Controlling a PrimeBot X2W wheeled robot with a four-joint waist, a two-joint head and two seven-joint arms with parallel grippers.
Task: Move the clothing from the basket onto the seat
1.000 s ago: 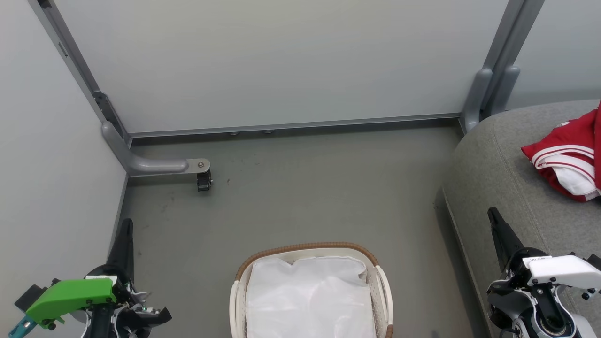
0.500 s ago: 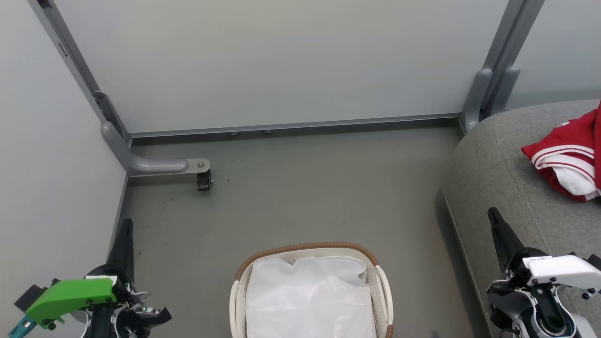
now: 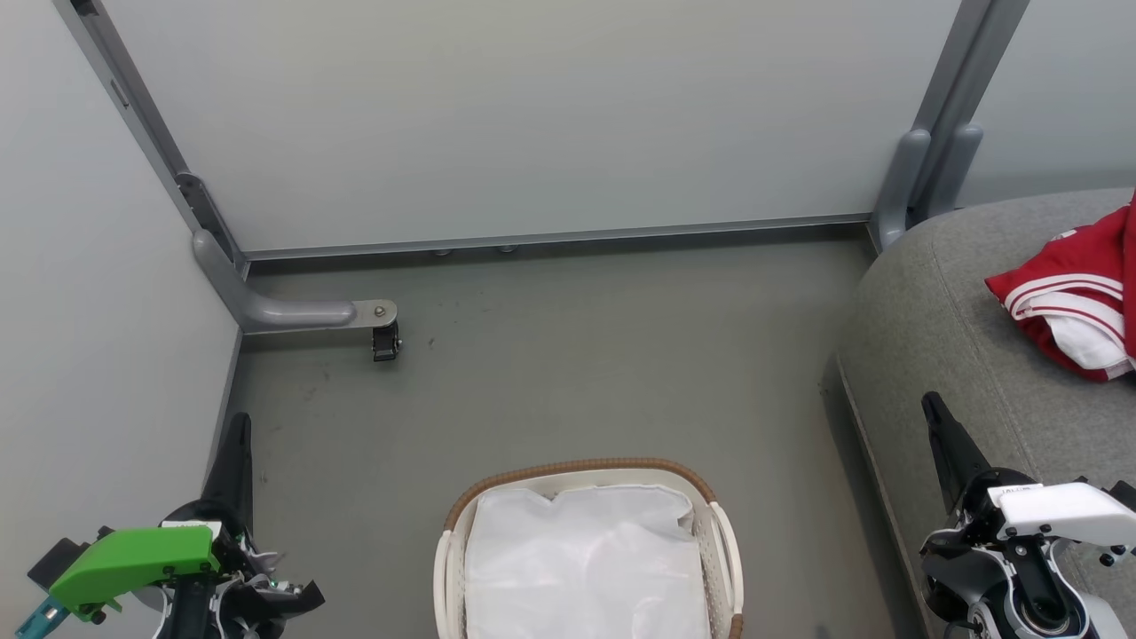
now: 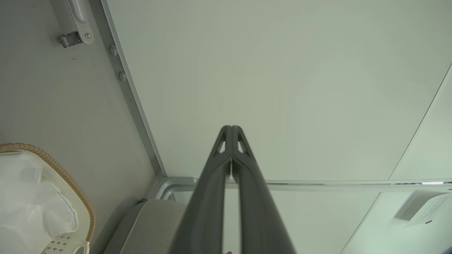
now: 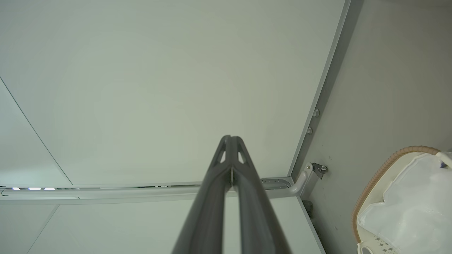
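You see red clothing [image 3: 1069, 297], white-striped, crumpled on the grey seat [image 3: 941, 328]. The basket [image 3: 577, 468] shows its white liner [image 3: 586, 559]. Your left gripper [image 3: 238, 422] and right gripper [image 3: 930, 401] are pinched closed, empty.

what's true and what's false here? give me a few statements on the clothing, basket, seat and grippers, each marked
1. The clothing lies on the seat. True.
2. Red garments fill the basket. False: its visible part holds just a white liner.
3. The left gripper is shut and empty. True.
4. The right gripper holds a garment. False: it is shut on nothing.
5. The basket stands on the seat. False: it stands on the floor, beside the seat.
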